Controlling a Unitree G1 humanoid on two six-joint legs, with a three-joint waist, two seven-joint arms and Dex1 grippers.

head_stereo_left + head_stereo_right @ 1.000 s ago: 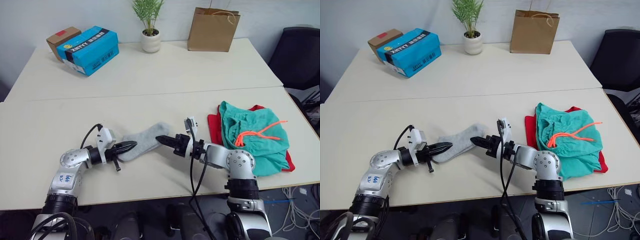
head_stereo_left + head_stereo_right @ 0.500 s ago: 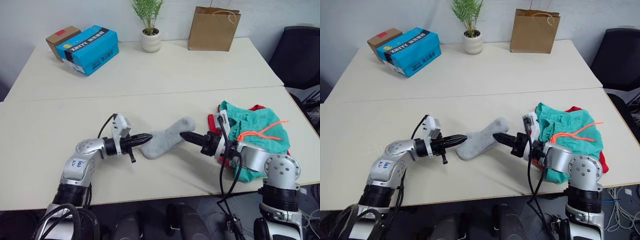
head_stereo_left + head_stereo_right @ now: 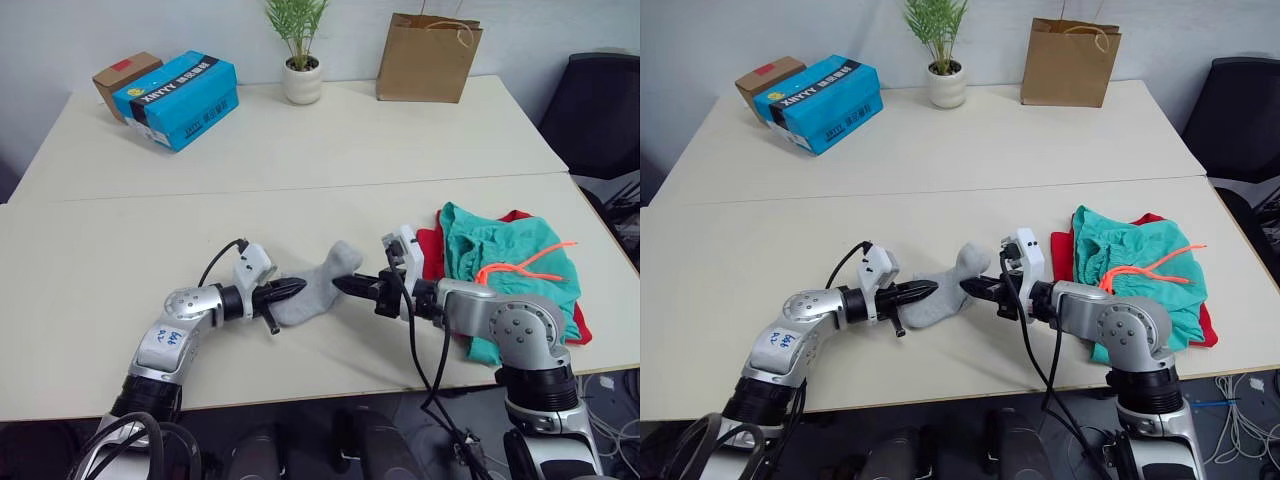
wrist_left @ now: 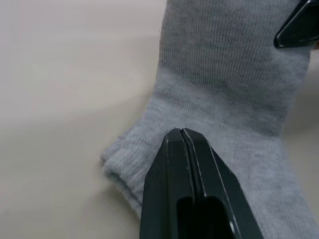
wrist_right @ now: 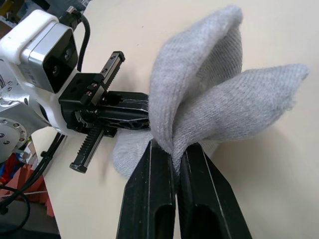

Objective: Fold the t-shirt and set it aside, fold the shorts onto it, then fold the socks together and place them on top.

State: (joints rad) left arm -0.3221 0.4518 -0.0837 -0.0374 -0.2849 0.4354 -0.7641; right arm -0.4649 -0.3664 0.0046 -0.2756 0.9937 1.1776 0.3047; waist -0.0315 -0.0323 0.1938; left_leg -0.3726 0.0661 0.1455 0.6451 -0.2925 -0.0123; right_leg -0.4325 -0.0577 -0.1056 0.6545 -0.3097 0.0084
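Since half a second ago I've drawn both arms closer together, so the socks now bunch upward near the table's front edge. My left gripper is clamped on their cuff end, my right gripper pinching a raised fold. The shorts lie on the t-shirt at the right edge. Far left, the blue box reads roughly "XNYY".
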